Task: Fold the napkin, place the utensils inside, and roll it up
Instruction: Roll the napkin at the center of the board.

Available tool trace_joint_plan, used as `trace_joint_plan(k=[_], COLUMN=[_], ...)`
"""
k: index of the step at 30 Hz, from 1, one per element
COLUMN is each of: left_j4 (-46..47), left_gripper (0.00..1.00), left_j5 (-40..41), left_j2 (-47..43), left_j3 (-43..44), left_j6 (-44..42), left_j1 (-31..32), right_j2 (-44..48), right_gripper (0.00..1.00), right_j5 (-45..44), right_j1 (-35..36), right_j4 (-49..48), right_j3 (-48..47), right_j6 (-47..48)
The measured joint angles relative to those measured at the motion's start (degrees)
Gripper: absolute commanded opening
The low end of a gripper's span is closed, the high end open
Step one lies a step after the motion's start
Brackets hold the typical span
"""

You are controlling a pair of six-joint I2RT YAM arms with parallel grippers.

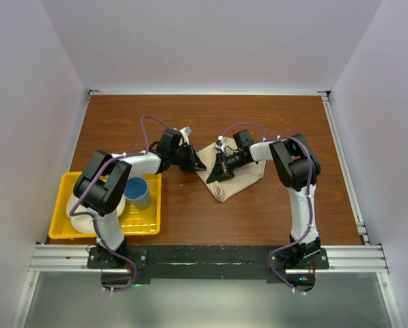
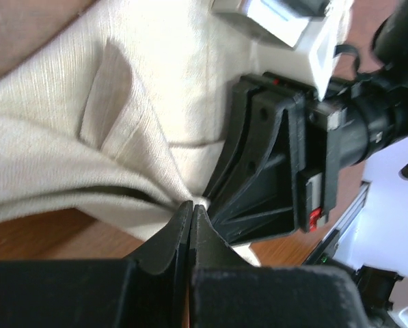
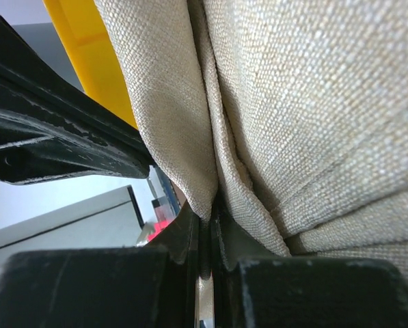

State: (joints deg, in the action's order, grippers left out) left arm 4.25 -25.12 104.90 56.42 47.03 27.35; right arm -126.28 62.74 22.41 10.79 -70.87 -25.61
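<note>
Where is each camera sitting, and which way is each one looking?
Top camera: above and behind the arms, looking down at the table; left arm, right arm and napkin show.
Left wrist camera: on the left arm, looking along the left gripper, shut on the napkin; the right arm shows beyond.
Right wrist camera: on the right arm, looking along the right gripper, shut on the napkin; yellow tray behind.
Shared: both wrist views show the napkin.
</note>
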Motion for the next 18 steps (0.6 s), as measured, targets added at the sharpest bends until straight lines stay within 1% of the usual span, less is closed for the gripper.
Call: trace_joint_plan(k=[3, 6, 11, 18], left_j4=[7.1, 11.4, 15.7, 22.3], left_gripper=[0.00, 0.00, 0.00, 0.00], left_j5=[0.0, 0.1, 0.2, -0.1], left_j2=[0.3, 1.4, 3.8, 7.0], left_j3=[-2.5, -2.7, -2.3, -1.6], left_j6=[3.2, 4.9, 5.9, 6.7], left_j1=[0.0, 0.0, 0.4, 3.2], right_j2=[0.0, 0.8, 3.0, 3.0], right_gripper=[0.00, 0.00, 0.00, 0.00], right_j5=[0.0, 0.5, 1.3, 1.4], right_j1=[-0.7, -2.1, -5.4, -6.3], right_j4=[1.0, -0.7, -6.8, -10.0], right_j3=[0.1, 2.2, 7.8, 8.5], right_j6=[0.9, 0.0, -3.0, -5.5])
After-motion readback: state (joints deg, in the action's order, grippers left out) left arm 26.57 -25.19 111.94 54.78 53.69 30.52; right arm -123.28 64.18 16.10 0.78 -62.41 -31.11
